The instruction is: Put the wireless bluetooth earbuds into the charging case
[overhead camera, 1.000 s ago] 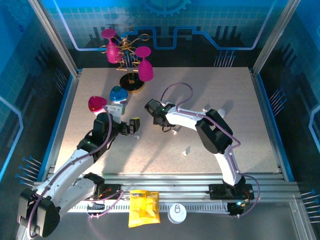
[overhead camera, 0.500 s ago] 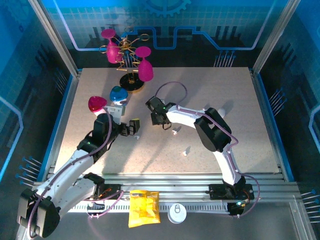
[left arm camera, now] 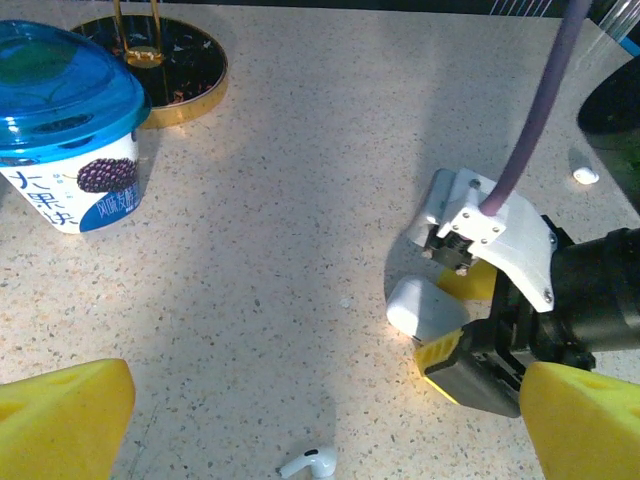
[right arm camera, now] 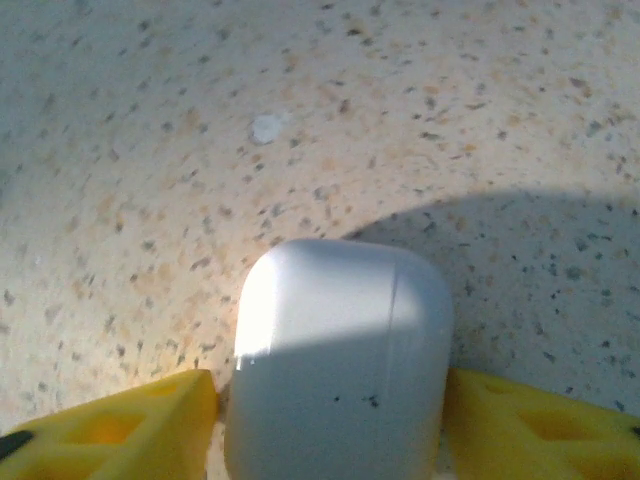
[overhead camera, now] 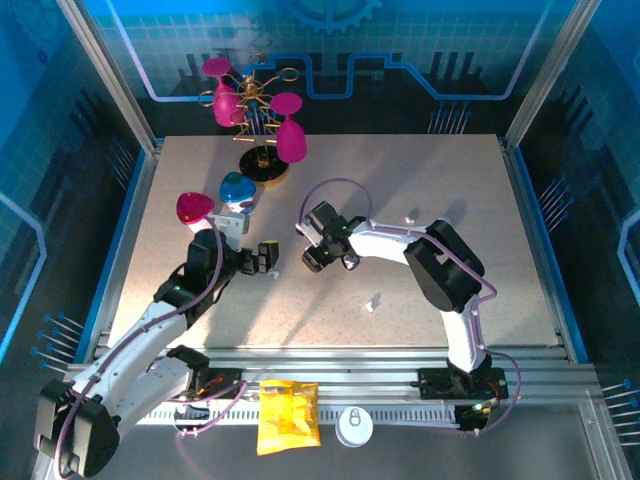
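The case [right arm camera: 340, 360] lay on the bench [left arm camera: 300, 200] with its lid down, standing between the yellow fingers [right arm camera: 110, 430] of the right jaws. Those jaws were open a little wider than the case. A thin dark gap showed on one flank, and on the other flank finger and case looked to meet, though I could not tell whether they truly touched. The case was not lifted.

A second before, the right jaws had sat slightly farther back on the bench with the wrist turned another way. Since then the wrist had swung round and come nearer the arm bases, and the elbow had drifted outward to the right. The left arm had hardly moved, and the loose earbuds lay where they had lain.

One earbud [left arm camera: 310, 463] lay left of the case, near it but apart, just in front of the left jaws. Those jaws gaped as wide as they go, one finger to each side of the left wrist view, holding nothing and touching nothing. The second earbud [overhead camera: 372, 302] lay right of the case and nearer the arm bases, well apart from it. A blue-lidded cup [left arm camera: 65, 150] stood left of the case and farther back. Beyond the cup was the round gold-rimmed base [left arm camera: 170, 70] of the glass stand.
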